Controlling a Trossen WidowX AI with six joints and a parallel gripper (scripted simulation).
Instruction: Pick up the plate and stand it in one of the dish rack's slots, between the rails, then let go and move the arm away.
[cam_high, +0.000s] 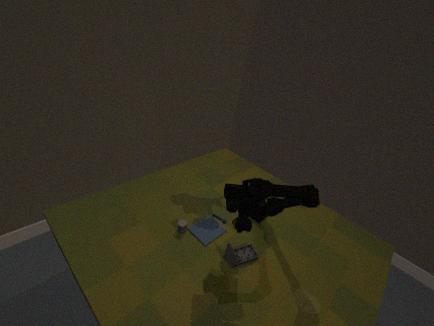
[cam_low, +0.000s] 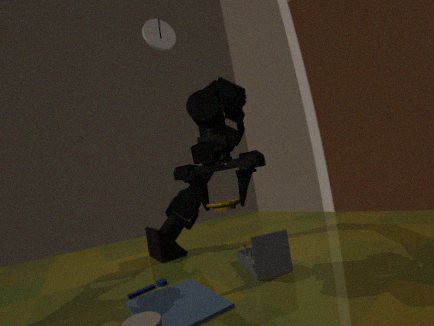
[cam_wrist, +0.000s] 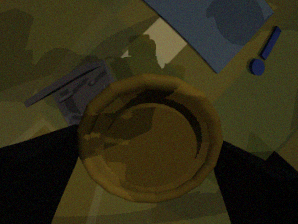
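Fingers pinching the plate (cam_wrist: 149, 137) flat by opposite rim edges, above the counter (cam_low: 350, 260).
Rigid, light, probably slippery: rim grip suits it. Dish rack (cam_wrist: 73, 86) lies below, beyond the fingers.

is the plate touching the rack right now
Apart. In the exterior view the plate hangs flat between the fingers, in the air above and left of the rack, with mat showing between them.
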